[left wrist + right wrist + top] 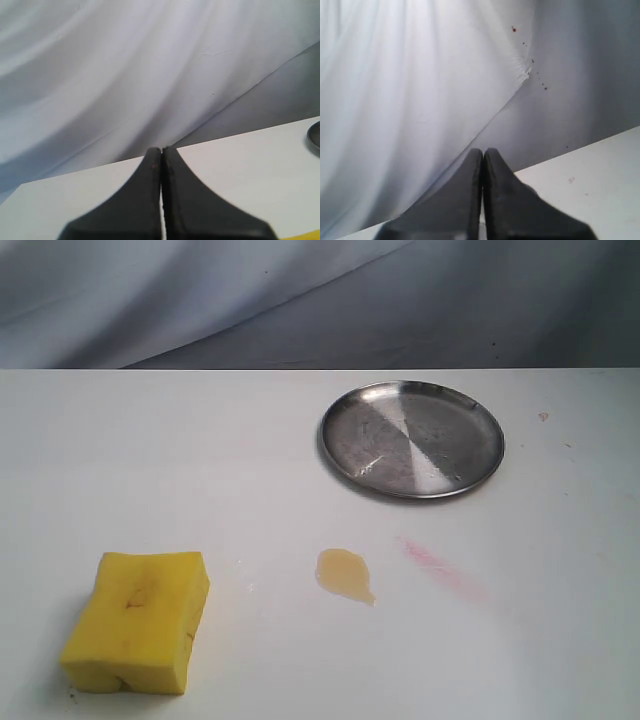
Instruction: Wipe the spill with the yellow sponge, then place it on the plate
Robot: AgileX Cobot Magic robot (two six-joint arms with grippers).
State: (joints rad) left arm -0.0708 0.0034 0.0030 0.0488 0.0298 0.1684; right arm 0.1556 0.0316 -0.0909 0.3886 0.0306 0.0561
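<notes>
We start with our left gripper. Its two dark fingers are pressed flat together with nothing between them, and it looks out over the white table toward the cloth backdrop. Our right gripper is the same, fully closed and empty. Neither gripper appears in the exterior view, so we judge that both hang back from the work area and touch nothing.

We place everything else from the spill, a small amber puddle lying whole and unsmeared on the table. In the exterior view the yellow sponge sits well to the left of the spill and a little nearer the camera, resting flat with its creased top face up. A thin yellow sliver at the edge of the left wrist view may be this sponge, though we cannot be sure. A faint pink-red streak lies just right of the spill and is no part of our job. The plate sits beyond the spill, slightly to the right and apart from it, bare and shiny.

As we read it, none of the task is done. The sponge is ungrasped, the spill unwiped and the plate empty. What remains is to open a gripper and take the sponge, most likely with the left arm on that side, then wipe the spill and put the sponge on the plate.
</notes>
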